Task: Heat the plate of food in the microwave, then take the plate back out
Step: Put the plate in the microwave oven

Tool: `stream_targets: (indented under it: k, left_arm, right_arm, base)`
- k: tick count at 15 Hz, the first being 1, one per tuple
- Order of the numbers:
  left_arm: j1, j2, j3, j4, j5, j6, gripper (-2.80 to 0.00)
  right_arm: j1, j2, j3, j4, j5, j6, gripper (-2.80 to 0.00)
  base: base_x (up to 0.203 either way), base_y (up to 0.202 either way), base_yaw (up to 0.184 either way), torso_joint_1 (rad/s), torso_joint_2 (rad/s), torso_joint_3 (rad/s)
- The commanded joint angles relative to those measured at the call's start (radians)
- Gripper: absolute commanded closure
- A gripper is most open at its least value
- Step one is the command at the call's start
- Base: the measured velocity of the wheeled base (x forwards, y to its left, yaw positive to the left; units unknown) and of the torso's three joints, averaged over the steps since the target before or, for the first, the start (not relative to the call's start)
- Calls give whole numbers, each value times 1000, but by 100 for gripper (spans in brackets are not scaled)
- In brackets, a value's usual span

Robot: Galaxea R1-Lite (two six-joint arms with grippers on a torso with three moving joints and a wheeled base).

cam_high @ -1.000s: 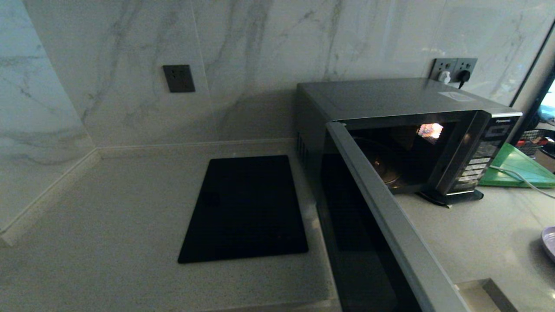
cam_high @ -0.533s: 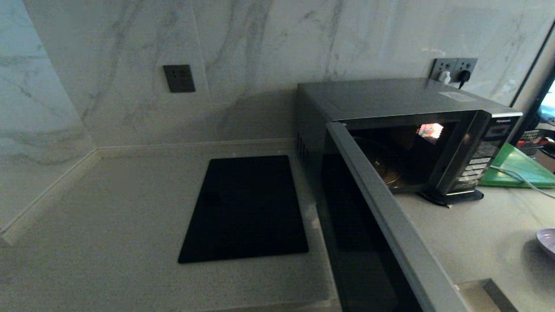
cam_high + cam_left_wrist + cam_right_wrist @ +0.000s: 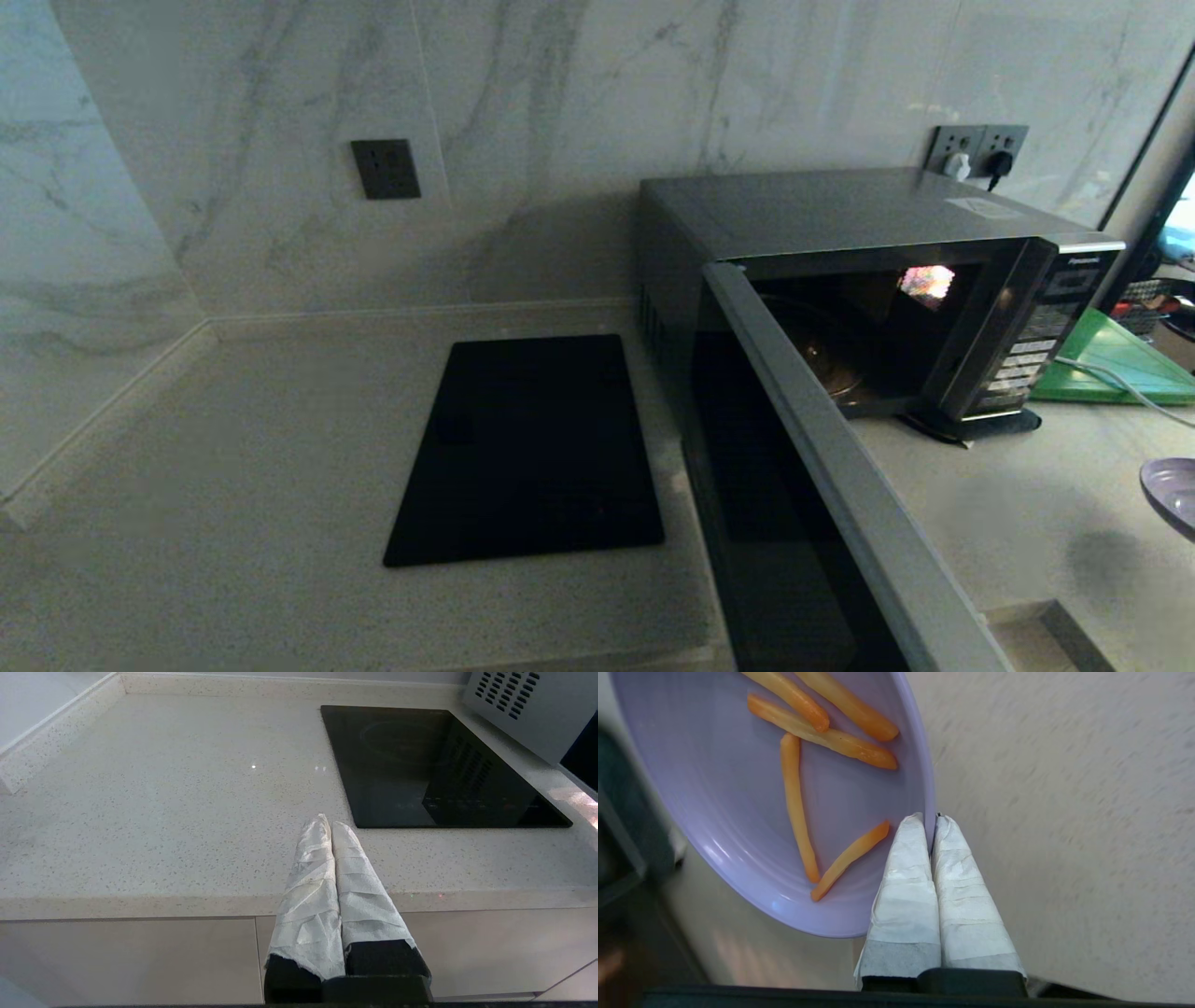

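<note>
— Since a second ago, the round pale lavender plate of food [image 3: 1173, 493] with orange fry sticks has come further in at the head view's right edge, off the speckled countertop [image 3: 1008, 523].

— Grip?

— I see my right gripper [image 3: 930, 820] pinching the plate's rim between its white-wrapped fingers [image 3: 909, 868].

— Oven?

— I see the silver-grey microwave [image 3: 840, 210] with its dark glass door [image 3: 803, 495] swung open. Left gripper [image 3: 331, 825] hangs pressed together at the counter's edge, beside the flat black glass cooktop [image 3: 420, 765].

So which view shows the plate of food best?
The right wrist view: the plate of food takes up its upper left, fries visible, rim pinched by the right gripper. The head view catches only its edge; the left wrist view shows none.
</note>
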Motion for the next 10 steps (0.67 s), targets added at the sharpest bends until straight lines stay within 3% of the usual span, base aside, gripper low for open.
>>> stream_targets:
  k: [1,4,6,10]
  left_arm:
    - [0,2,0,-1,1,-1,0]
    - [0,2,0,-1,1,-1,0]
    - [0,2,0,-1,1,-1,0]
    - [0,2,0,-1,1,-1,0]
  right_arm:
    - [2,-99,52,4,41,-39,0]
    - [64,-199,131,4,78,-83,0]
    - [149,-254,173,4,82,-94,0]
    - [333,-328,197,4,79,6,0]
  base:
    - [0,0,0,0,0,0]
    - [0,0,0,0,0,0]
    - [0,0,0,0,0,0]
    - [0,0,0,0,0,0]
